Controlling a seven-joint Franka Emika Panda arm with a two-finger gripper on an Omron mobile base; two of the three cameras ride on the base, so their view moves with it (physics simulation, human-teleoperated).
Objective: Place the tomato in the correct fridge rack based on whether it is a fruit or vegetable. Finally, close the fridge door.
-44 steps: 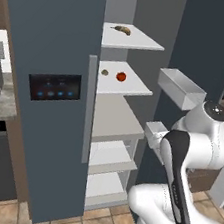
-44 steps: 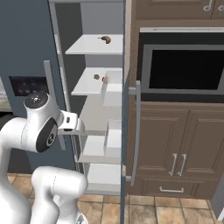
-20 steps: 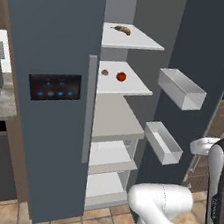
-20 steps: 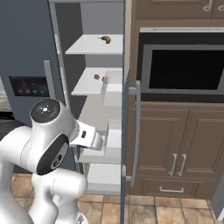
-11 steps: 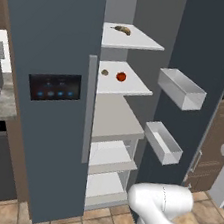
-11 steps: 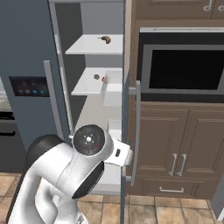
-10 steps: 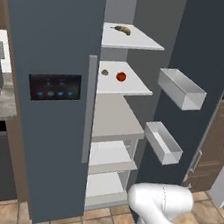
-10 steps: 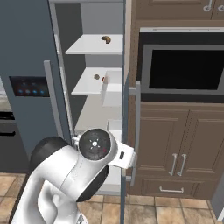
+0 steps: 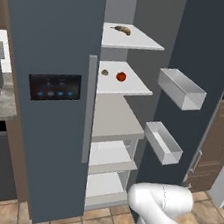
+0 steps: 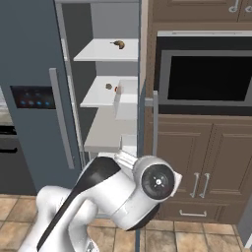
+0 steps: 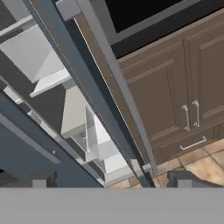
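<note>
The tomato (image 9: 121, 76) rests on the fridge rack (image 9: 134, 88), the second-highest white shelf, next to a small brownish lump (image 9: 105, 72). In the right base view the tomato (image 10: 116, 89) peeks out from behind a white door bin, on the same rack (image 10: 96, 97). The fridge door (image 9: 208, 57) stands wide open to the right. In the hand view its dark edge (image 11: 89, 89) and long grey handle (image 11: 114, 76) run diagonally just ahead of my gripper (image 11: 112, 180). The gripper is open and holds nothing, low beside the door's outer side.
A banana-like item (image 9: 123, 30) lies on the top shelf. Two white bins (image 9: 182, 88) hang on the door's inner side. The other door, with its control panel (image 9: 54, 87), is shut at the left. Brown cabinets (image 10: 202, 157) and a wall oven (image 10: 206, 74) stand to the right.
My arm has swung from in front of the fridge shelves to the right and downward, toward the open door's outer side. The tomato and door have not moved.
</note>
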